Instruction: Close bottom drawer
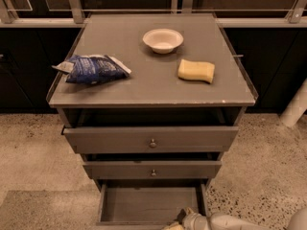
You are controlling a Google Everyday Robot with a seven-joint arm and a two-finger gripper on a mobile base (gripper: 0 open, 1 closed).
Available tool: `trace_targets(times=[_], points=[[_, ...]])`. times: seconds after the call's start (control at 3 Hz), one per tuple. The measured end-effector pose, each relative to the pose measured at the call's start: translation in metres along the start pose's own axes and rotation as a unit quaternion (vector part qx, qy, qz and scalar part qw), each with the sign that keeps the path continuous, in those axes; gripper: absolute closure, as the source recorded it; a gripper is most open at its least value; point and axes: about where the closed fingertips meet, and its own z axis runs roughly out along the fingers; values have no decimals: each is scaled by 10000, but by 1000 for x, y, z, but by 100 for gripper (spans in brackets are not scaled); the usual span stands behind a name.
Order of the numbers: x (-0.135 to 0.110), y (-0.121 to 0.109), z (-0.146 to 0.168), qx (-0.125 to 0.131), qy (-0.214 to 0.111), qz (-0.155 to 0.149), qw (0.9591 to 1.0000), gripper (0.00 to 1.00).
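The bottom drawer (148, 204) of the grey-brown cabinet stands pulled far out, and its bare inside shows from above. Its front panel runs along the lower edge of the view, mostly cut off. My gripper (181, 221) sits at the drawer's front right corner, close to the front edge, on a pale arm (230, 222) that comes in from the lower right. Whether it touches the drawer I cannot tell.
The top drawer (152, 139) and middle drawer (152, 169) are each slightly open. On the cabinet top (144, 87) lie a blue chip bag (93, 69), a white bowl (163, 40) and a yellow sponge (196, 71). A white post (295, 107) stands to the right on the speckled floor.
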Motion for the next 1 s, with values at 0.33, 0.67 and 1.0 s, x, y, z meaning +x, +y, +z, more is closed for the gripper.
trace_targets(times=[0.33,0.67,1.0], points=[[0,-7,6,223,-34,-87,9997,0],[5,0,10,347,-181,-232,9990,0],[5,0,9,347,-181,-232,9990,0]])
